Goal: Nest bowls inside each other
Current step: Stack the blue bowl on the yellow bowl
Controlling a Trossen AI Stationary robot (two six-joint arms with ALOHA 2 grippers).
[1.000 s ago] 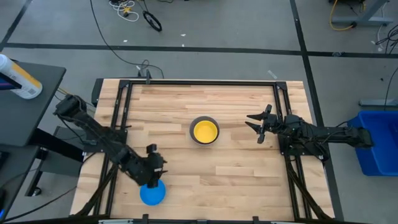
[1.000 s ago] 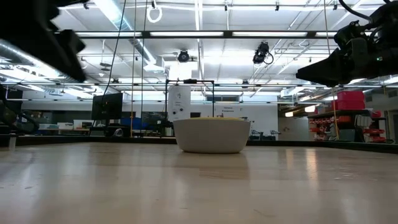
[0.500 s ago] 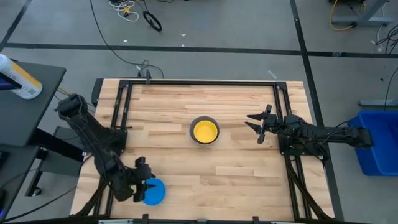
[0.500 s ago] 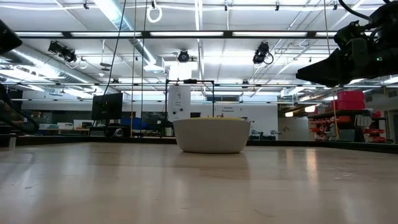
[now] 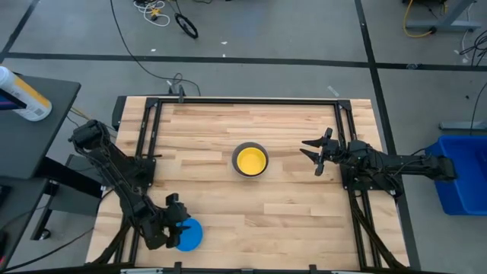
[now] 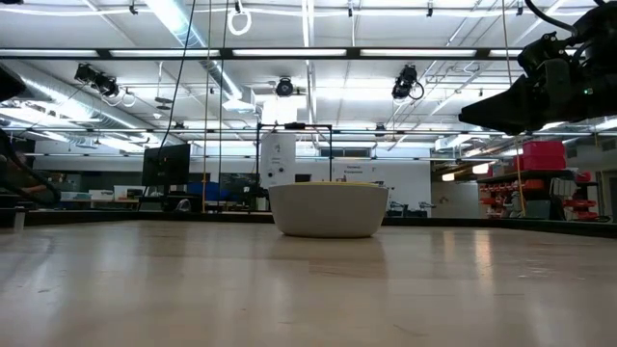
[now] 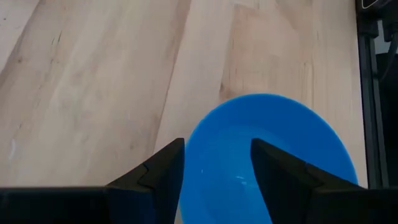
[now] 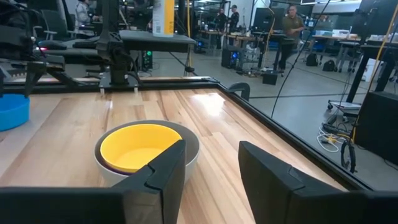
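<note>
yellow bowl [image 5: 251, 160] sits nested in grey bowl [image 5: 261, 149]; light blue bowl [image 5: 189, 234] remains loose on counter [image 5: 289, 213], between parted left end effector [image 5: 174, 227] fingers; right end effector [image 5: 317, 156] apart, idle.

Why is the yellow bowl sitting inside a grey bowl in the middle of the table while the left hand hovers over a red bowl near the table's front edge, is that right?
Nearly. The bowl under the left hand is blue, not red; the high view and left wrist view show it. The yellow bowl does sit inside the grey bowl mid-table.
</note>
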